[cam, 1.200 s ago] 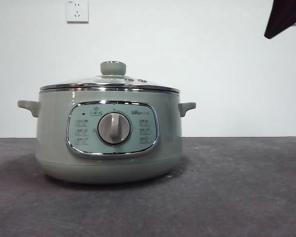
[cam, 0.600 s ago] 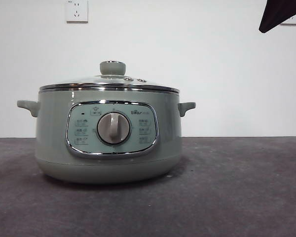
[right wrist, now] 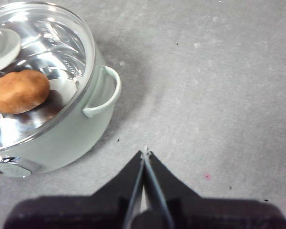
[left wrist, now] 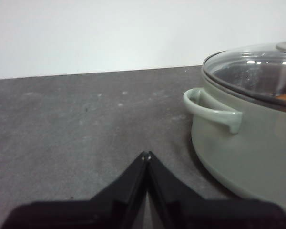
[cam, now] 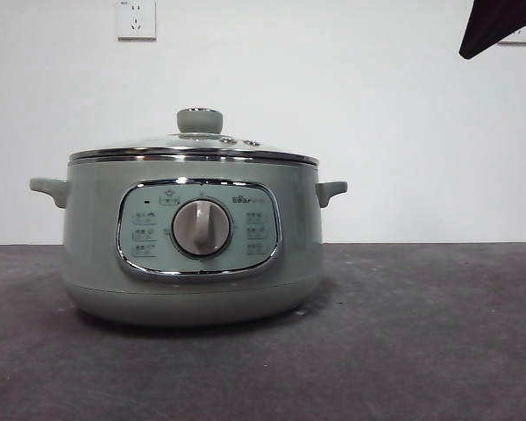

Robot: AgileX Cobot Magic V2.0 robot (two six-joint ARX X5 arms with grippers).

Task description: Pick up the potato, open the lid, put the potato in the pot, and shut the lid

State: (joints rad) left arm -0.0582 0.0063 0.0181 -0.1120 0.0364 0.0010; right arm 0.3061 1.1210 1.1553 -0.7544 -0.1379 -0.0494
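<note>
Inside the pot (right wrist: 62,138), under the seated glass lid (right wrist: 47,57), lies the potato (right wrist: 19,90), an orange-brown oval on the shiny metal floor. On the pot's pale sage-green front, the chrome-framed panel (cam: 199,228) carries a small logo too blurred to read. Both the left hand (left wrist: 146,155) and right hand (right wrist: 145,152) hover pinched together, empty, over the grey surface (cam: 421,333) beside the pot.

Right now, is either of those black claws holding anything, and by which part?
Nothing is held. The left tool and the right tool are both shut on nothing, above bare table beside the pot. The potato lies inside, under the lid.
</note>
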